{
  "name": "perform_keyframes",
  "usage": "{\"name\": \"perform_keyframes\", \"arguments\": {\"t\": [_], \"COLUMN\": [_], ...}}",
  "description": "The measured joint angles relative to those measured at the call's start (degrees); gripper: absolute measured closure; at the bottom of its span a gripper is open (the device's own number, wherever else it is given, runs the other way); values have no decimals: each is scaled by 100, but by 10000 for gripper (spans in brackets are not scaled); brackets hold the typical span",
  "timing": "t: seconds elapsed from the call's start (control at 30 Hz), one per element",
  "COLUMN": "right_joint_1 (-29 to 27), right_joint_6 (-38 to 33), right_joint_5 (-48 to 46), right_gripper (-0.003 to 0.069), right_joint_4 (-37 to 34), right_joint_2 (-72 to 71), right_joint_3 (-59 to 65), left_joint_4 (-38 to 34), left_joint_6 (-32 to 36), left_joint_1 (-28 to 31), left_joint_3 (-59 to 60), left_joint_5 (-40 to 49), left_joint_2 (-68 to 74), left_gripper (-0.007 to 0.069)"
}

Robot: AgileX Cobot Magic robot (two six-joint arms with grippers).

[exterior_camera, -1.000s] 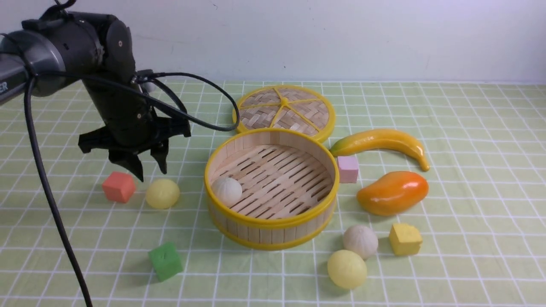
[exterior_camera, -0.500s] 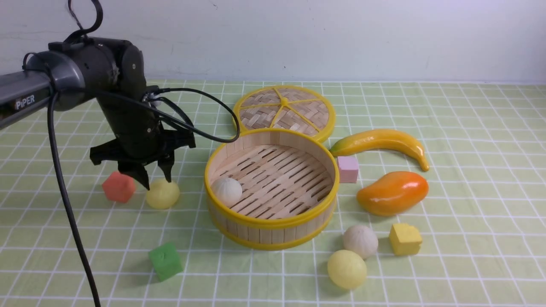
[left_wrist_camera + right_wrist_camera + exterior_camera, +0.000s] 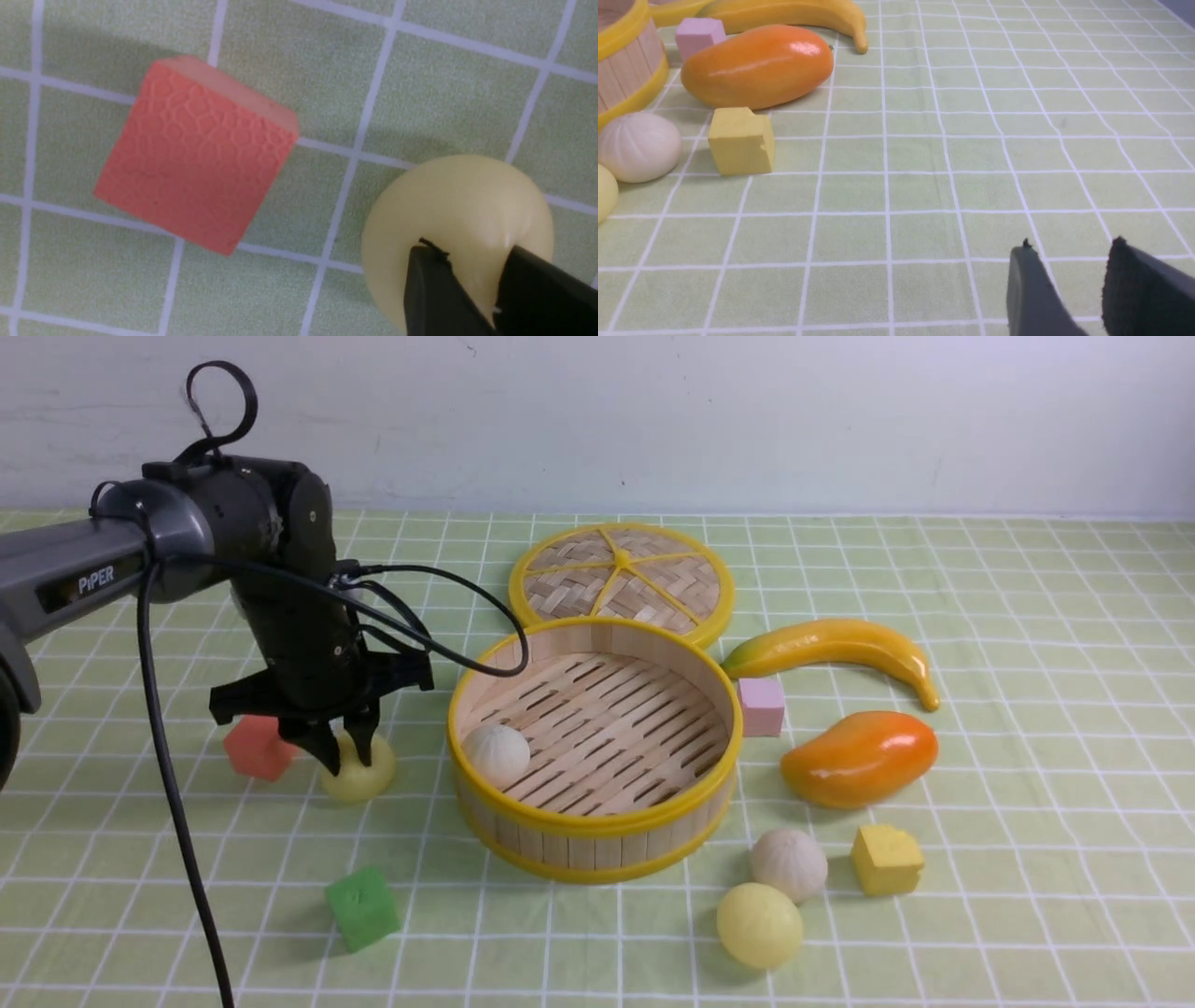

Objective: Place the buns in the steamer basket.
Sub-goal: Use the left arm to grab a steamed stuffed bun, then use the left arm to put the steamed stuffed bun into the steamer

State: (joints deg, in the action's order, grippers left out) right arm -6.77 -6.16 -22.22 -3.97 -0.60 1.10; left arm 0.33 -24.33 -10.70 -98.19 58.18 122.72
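Observation:
The steamer basket [image 3: 597, 823] stands mid-table with one pleated off-white bun [image 3: 497, 754] inside at its left. A pale yellow bun [image 3: 359, 781] lies left of the basket. My left gripper [image 3: 346, 761] is down on it, fingers pinched into its top; in the left wrist view the gripper [image 3: 467, 249] squeezes the dented bun [image 3: 448, 200]. Another pleated bun [image 3: 789, 864] and a yellow bun [image 3: 759, 924] lie in front of the basket on the right. My right gripper [image 3: 1071, 243] is open and empty above bare cloth, right of the pleated bun [image 3: 637, 147].
A red cube [image 3: 250, 751] sits just left of the held bun. A green cube [image 3: 362, 905] lies nearer. The woven lid [image 3: 621, 577] is behind the basket. A banana [image 3: 831, 646], pink cube [image 3: 761, 705], mango [image 3: 859, 758] and yellow cube [image 3: 885, 859] lie right.
My left gripper has come down and to the right onto the yellow bun, and its fingers have closed in on it. Nothing else has moved.

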Motion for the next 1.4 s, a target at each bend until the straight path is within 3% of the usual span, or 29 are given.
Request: {"name": "perform_keyframes", "arguments": {"t": [0.43,0.83,1.1,1.4], "right_joint_1": [0,0,0,0], "right_joint_6": [0,0,0,0], "right_joint_5": [0,0,0,0], "right_gripper": [418,418,418,418], "right_joint_4": [0,0,0,0], "right_joint_2": [0,0,0,0], "right_joint_3": [0,0,0,0], "left_joint_4": [0,-87,-1133,-1252], "left_joint_6": [26,93,704,917], "left_joint_1": [0,0,-24,-825], "left_joint_3": [0,-2,-475,-1275], "left_joint_5": [151,235,266,15], "left_joint_2": [0,-641,-1062,-776], "left_gripper": [633,634,634,631]}}
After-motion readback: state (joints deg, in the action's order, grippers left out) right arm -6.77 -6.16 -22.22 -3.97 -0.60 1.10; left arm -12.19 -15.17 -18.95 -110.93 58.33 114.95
